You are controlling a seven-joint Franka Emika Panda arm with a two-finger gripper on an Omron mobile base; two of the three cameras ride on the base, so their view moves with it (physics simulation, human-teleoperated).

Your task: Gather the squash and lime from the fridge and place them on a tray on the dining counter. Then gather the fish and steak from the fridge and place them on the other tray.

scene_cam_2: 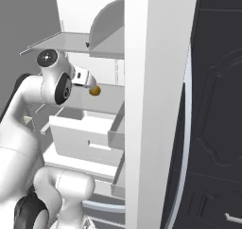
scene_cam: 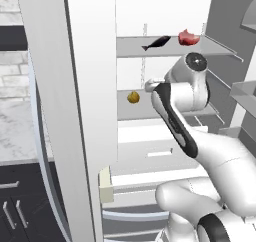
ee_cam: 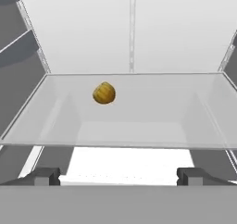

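Note:
The fridge (scene_cam: 85,111) stands open and my arm reaches into it at the middle shelf. A small yellow squash (scene_cam: 133,97) (scene_cam_2: 95,91) sits alone on that glass shelf (ee_cam: 139,121). In the hand view the squash (ee_cam: 104,93) lies ahead and a little left of my gripper (ee_cam: 119,177), well clear of it. The fingertips (ee_cam: 44,176) stand wide apart, open, with nothing between them. On the shelf above lie the dark slim fish (scene_cam: 156,43) and the red steak (scene_cam: 188,37). The lime and the trays are out of view.
The open fridge door (scene_cam_2: 156,105) rises close on the right of the arm. A white drawer (scene_cam_2: 87,138) is pulled out below the shelf. A marble counter (scene_cam: 15,131) over dark cabinets lies at the left; whether it is the dining counter I cannot tell.

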